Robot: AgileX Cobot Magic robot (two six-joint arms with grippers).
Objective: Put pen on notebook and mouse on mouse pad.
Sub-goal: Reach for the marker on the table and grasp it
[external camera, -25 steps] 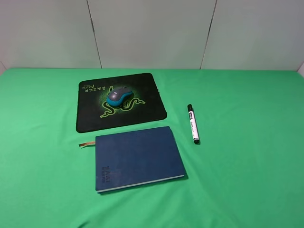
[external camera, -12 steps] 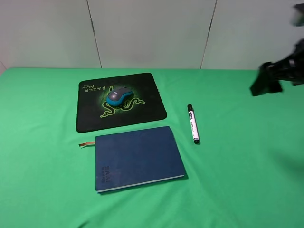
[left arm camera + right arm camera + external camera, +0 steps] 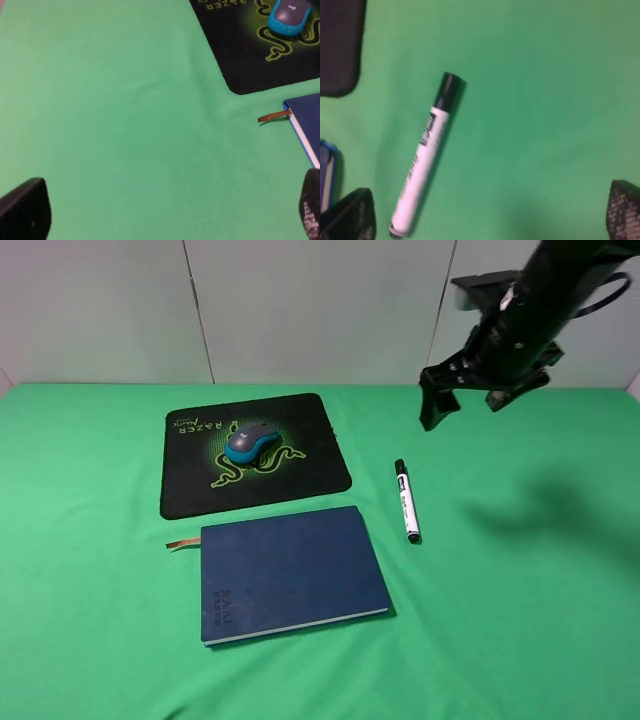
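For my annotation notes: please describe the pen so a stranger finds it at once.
On the green cloth, look just right of the navy notebook. The pen lies there on bare cloth, touching nothing. It alone is slim and white, with a black cap.

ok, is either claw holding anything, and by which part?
Nothing held. The left claw and right claw are both open and empty; the pen lies untouched.

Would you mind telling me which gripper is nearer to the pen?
Right. The right gripper hovers open above the pen, slightly behind it. The left gripper sits beyond the notebook's ribbon side, with no pen in its wrist view.
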